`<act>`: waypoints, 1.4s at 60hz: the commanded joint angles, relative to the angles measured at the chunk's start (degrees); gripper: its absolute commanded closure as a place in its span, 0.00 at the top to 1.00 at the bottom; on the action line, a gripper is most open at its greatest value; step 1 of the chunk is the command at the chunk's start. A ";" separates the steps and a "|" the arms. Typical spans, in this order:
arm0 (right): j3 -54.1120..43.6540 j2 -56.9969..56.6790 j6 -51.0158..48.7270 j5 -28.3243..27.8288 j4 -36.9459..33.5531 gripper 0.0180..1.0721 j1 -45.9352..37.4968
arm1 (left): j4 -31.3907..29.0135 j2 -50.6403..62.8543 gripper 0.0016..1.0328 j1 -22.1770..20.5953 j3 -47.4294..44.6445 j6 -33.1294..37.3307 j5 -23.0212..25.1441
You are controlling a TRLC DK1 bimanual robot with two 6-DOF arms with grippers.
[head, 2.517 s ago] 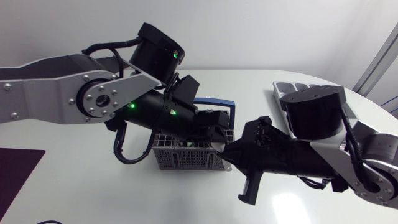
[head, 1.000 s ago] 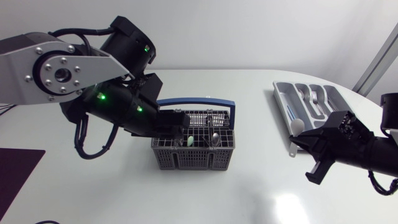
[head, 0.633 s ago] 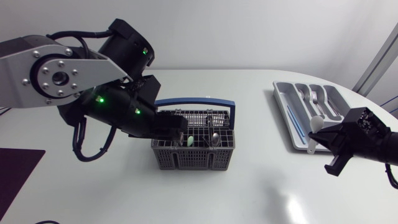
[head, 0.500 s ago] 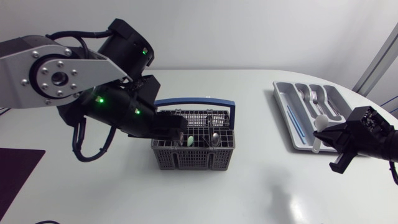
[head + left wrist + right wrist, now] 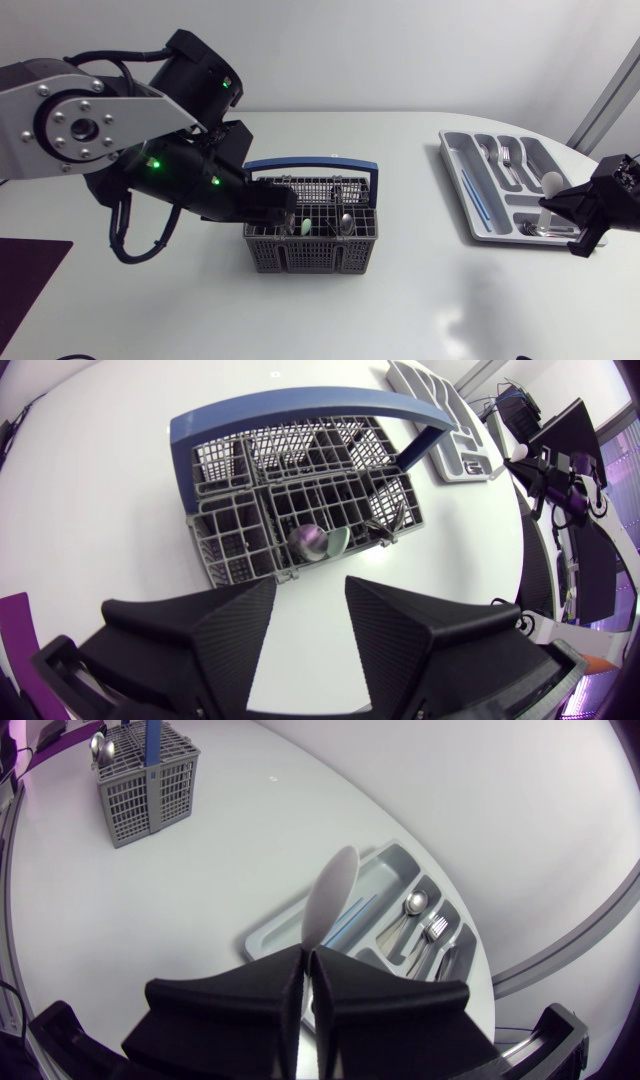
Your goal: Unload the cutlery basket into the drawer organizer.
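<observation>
The counter (image 5: 420, 300) was white, smooth and glossy, with a rounded edge. The cutlery basket (image 5: 312, 250), a grey lattice box under a blue arched handle, stood near the middle with several pieces upright inside. The left hand (image 5: 310, 625) hovered just beside it, fingers spread, holding nothing. The right hand (image 5: 306, 970) pinched a smooth white spoon (image 5: 328, 900) above the grey moulded drawer organizer (image 5: 455, 165), which held metal cutlery.

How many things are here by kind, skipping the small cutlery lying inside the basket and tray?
Robot arms: 2 (left arm, right arm)
Cutlery basket: 1
Drawer organizer: 1
White spoon, held: 1
Total: 5
</observation>
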 commanded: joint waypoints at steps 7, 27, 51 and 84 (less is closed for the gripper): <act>6.45 6.31 -7.55 -1.82 -3.92 0.06 -3.38 | -0.52 -1.62 0.49 -0.34 -1.89 0.48 -0.58; 14.71 14.49 -17.66 -1.56 -10.42 0.06 -5.67 | -0.52 -2.15 0.49 -0.78 -2.15 0.40 -1.28; 23.41 25.38 -25.13 5.03 -11.65 0.06 -5.75 | -0.61 -2.50 0.49 -1.92 -2.59 0.22 -2.16; 21.92 34.53 -33.56 18.04 0.48 0.06 -5.49 | -0.61 -2.59 0.49 -2.19 -3.03 0.31 -2.42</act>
